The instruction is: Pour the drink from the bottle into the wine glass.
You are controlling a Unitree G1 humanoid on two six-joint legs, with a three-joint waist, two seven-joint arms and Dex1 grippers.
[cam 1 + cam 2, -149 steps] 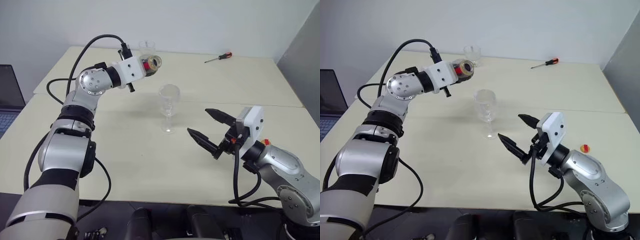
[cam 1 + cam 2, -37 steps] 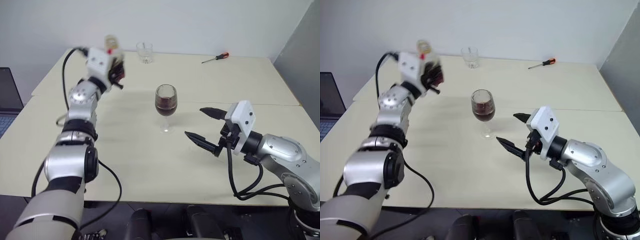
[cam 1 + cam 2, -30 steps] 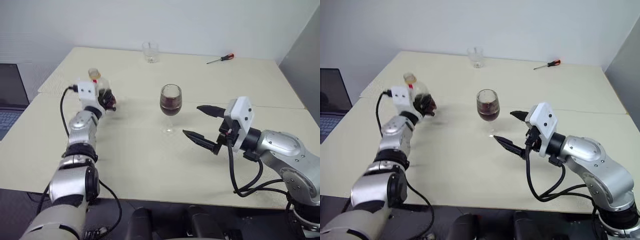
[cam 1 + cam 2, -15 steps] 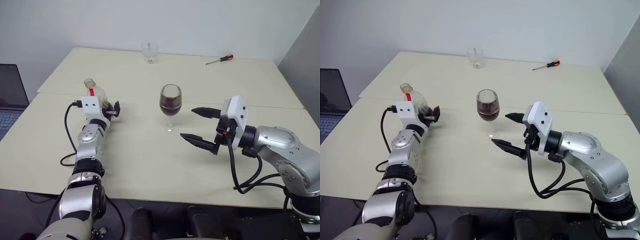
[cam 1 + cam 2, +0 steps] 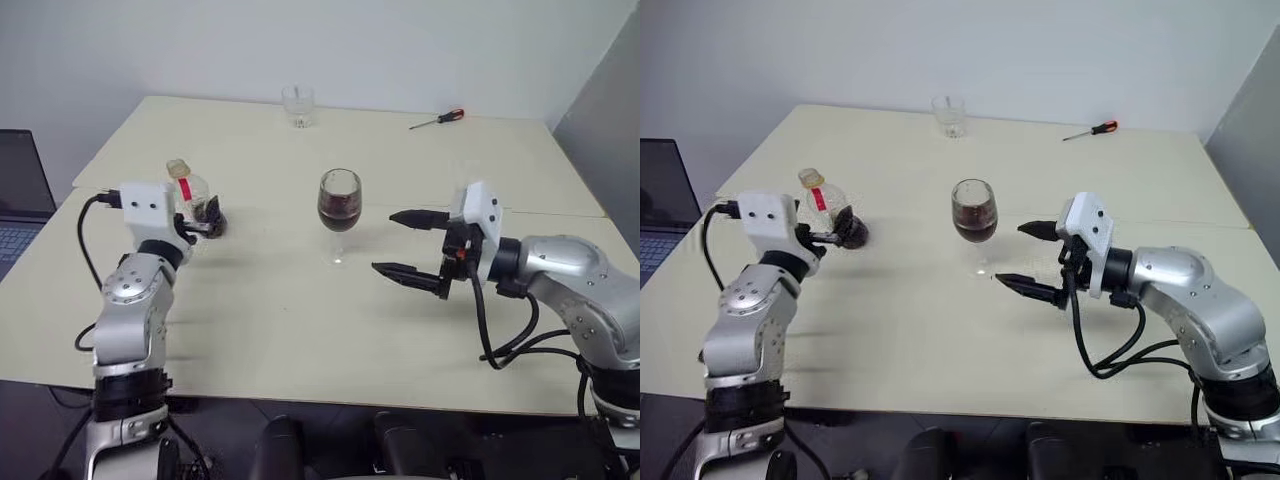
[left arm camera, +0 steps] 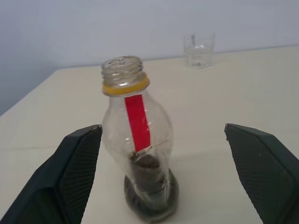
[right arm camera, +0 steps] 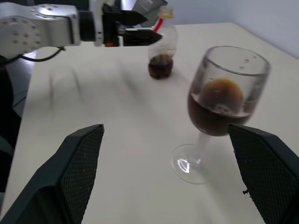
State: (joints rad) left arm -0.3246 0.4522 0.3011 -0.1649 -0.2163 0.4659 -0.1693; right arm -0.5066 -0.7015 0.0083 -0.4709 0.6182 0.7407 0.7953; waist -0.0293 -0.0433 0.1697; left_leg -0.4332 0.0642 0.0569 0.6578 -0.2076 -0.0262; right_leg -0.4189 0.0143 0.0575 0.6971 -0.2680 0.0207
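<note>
A bare office or lab: pale tables [image 5: 300, 320] (pushed together), laptop [image 5: 18, 190], stray screwdriver [image 5: 437, 119], grey partition [image 5: 600, 130]

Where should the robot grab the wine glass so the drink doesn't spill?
Probably at the stem, coming level from the robot's right side, where the open right gripper already faces it. The wine glass stands upright, its bowl about half full of dark drink; the thin stem between bowl and flat foot fits between the fingers, but it must stay vertical when lifted.
</note>
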